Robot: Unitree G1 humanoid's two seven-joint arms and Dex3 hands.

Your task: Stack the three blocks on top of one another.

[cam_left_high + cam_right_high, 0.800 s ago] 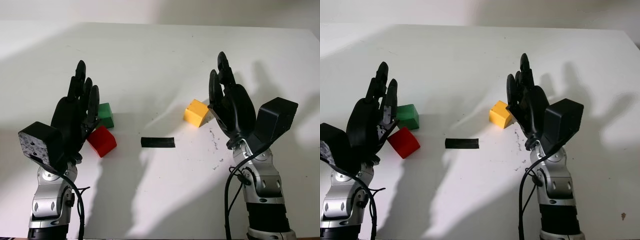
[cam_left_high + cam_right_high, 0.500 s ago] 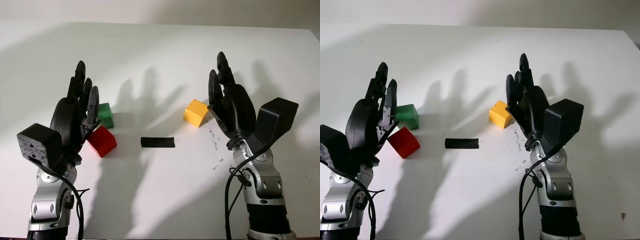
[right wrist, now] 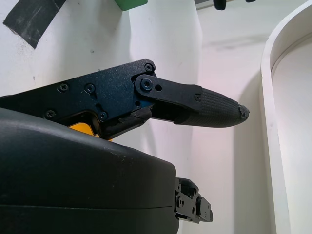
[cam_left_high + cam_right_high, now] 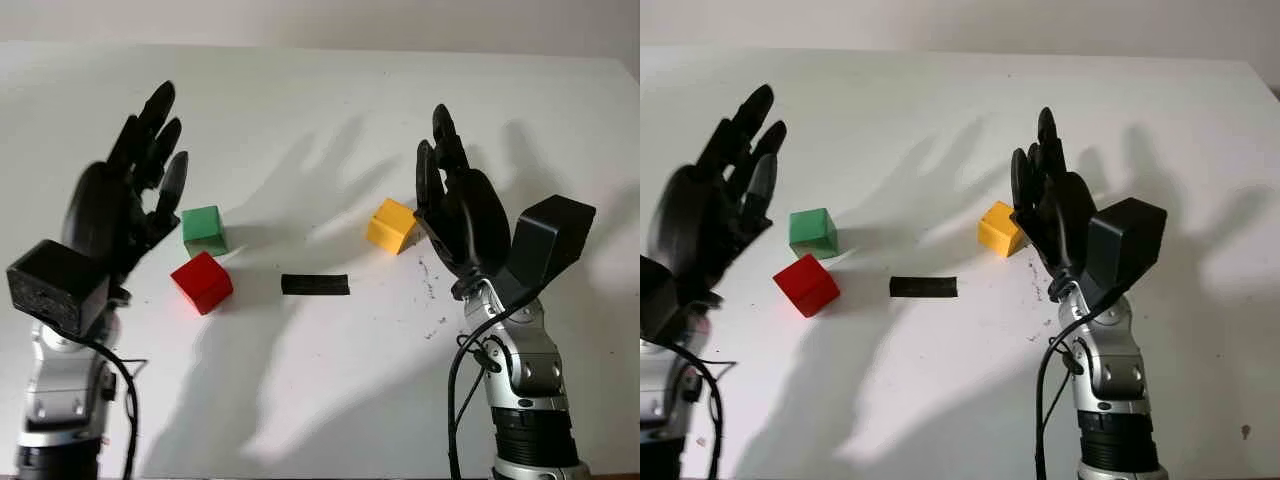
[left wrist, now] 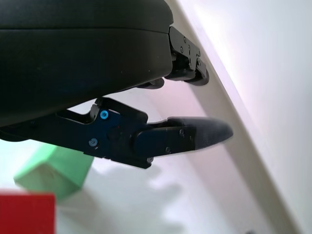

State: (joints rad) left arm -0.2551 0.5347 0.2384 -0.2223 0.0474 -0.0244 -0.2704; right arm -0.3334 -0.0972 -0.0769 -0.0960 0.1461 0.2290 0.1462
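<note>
White table (image 4: 330, 380), black tape strip (image 4: 315, 285); left robot hand (image 4: 125, 200), right robot hand (image 4: 455, 215) both unclenched, empty.

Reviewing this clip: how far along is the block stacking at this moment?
Nothing is stacked yet. The green block, red block and yellow block each sit separately on the white table, with a black tape strip between them. Nothing is in hand: the left hand is open, raised beside the green and red blocks; the right hand is open beside the yellow block. All three placements remain.
</note>
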